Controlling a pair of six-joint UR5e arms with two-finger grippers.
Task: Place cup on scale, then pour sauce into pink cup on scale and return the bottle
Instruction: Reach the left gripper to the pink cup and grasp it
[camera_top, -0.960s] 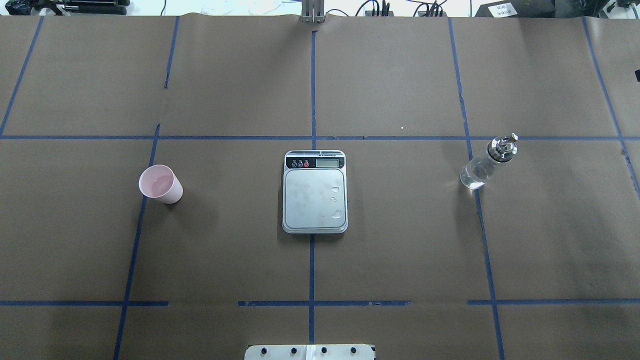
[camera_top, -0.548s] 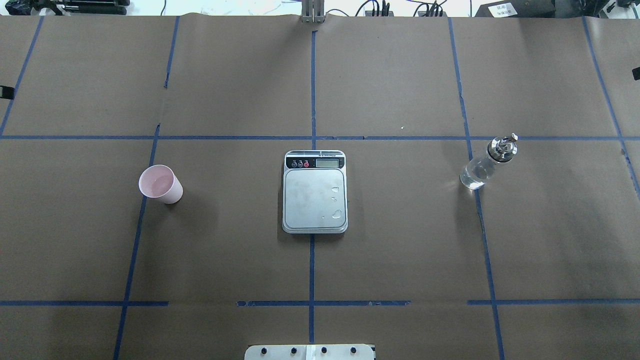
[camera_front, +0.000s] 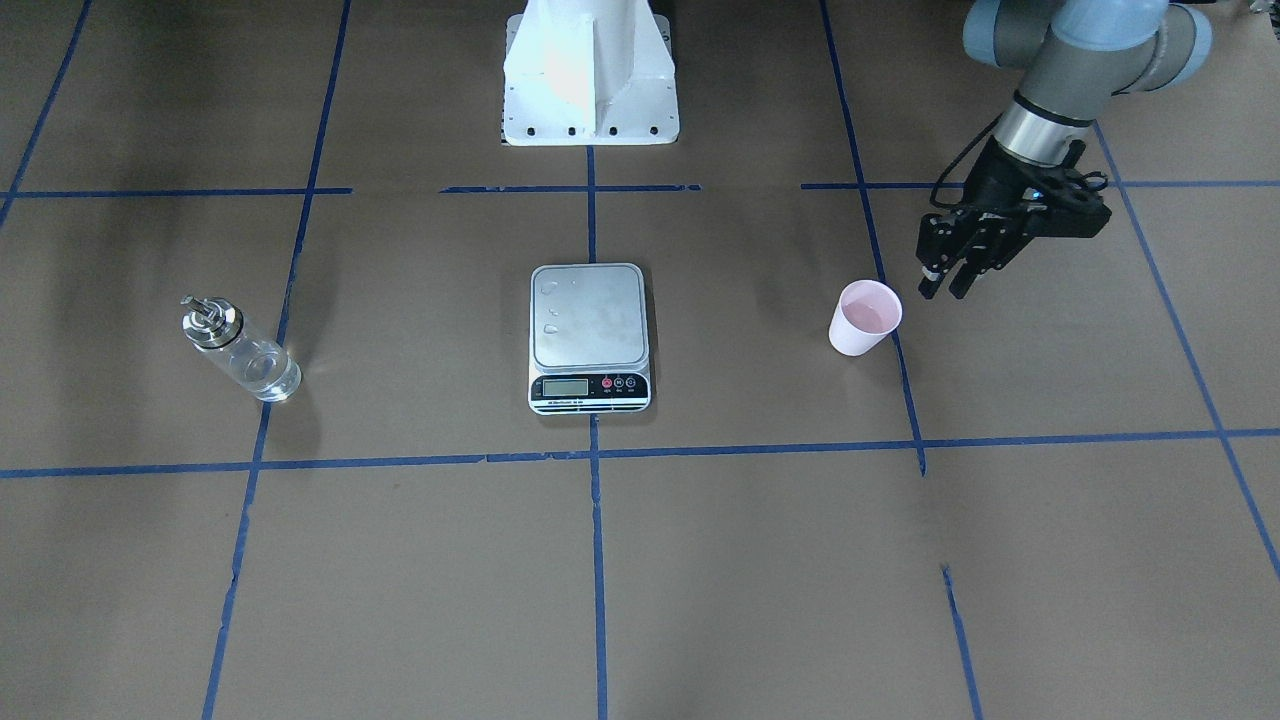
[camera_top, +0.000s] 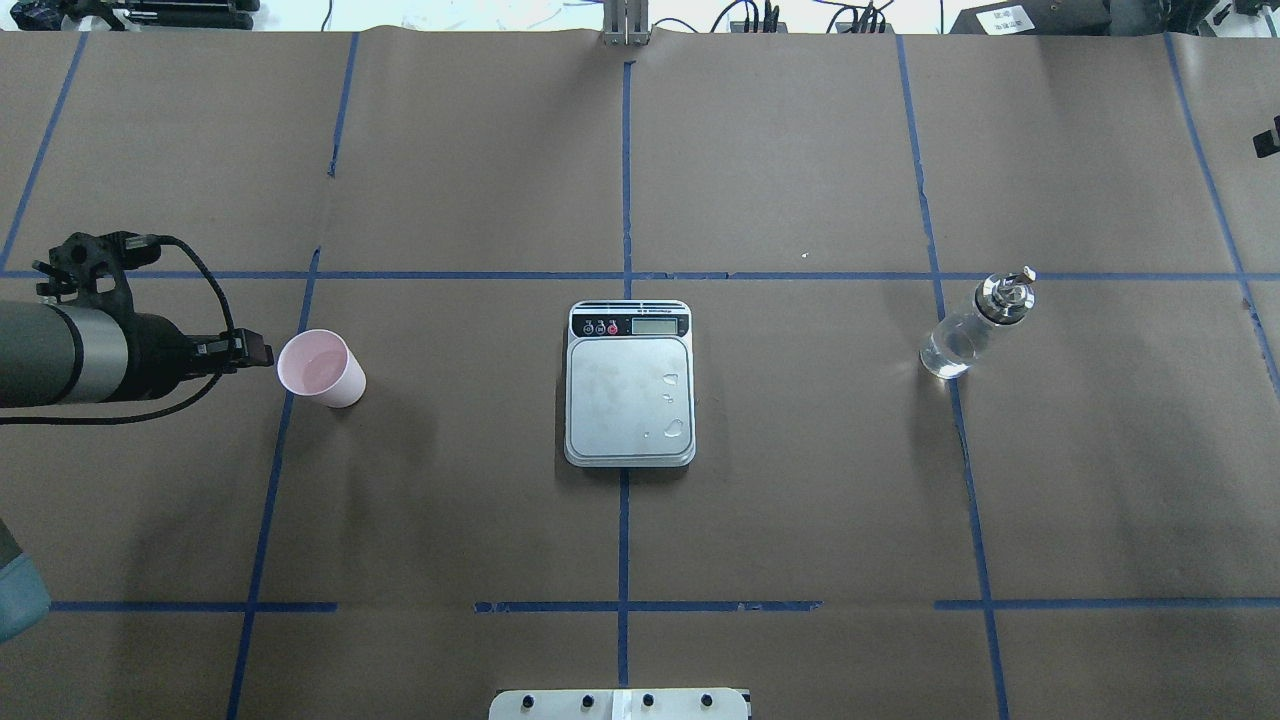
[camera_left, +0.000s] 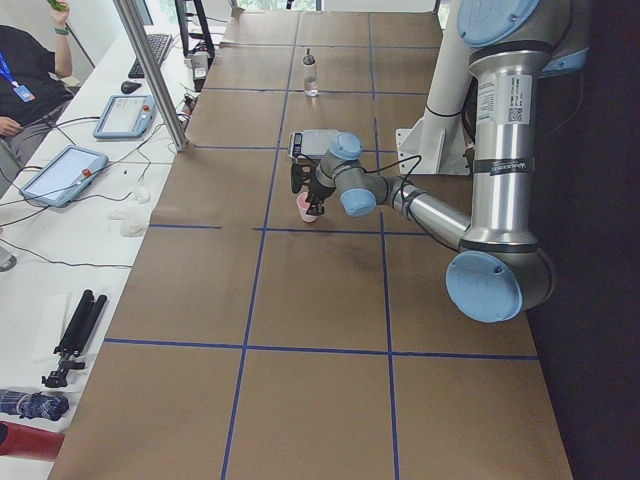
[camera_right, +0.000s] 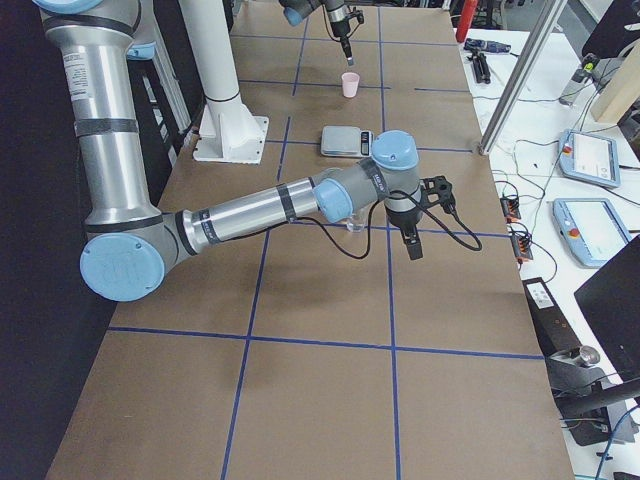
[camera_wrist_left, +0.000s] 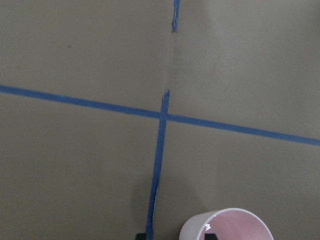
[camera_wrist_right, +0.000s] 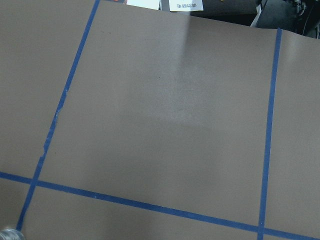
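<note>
Pale pink cup (camera_top: 322, 367) stands upright, rim wider than its base.

The right pincer (camera_right: 411, 243) hangs above the table (camera_right: 300, 400), well apart from the scale (camera_right: 345, 141) and the cup (camera_right: 349, 85).

No writing can be read, not even on the scale (camera_top: 620, 395).

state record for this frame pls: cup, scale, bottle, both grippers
cup: upright, off the scale, on robot's left
scale: centre, platform bare except droplets
bottle: upright, on robot's right, untouched
left gripper: close beside cup, jaws open, holding nothing
right gripper: in the air on robot's right, jaws cannot be judged
task step: cup not yet on scale
</note>
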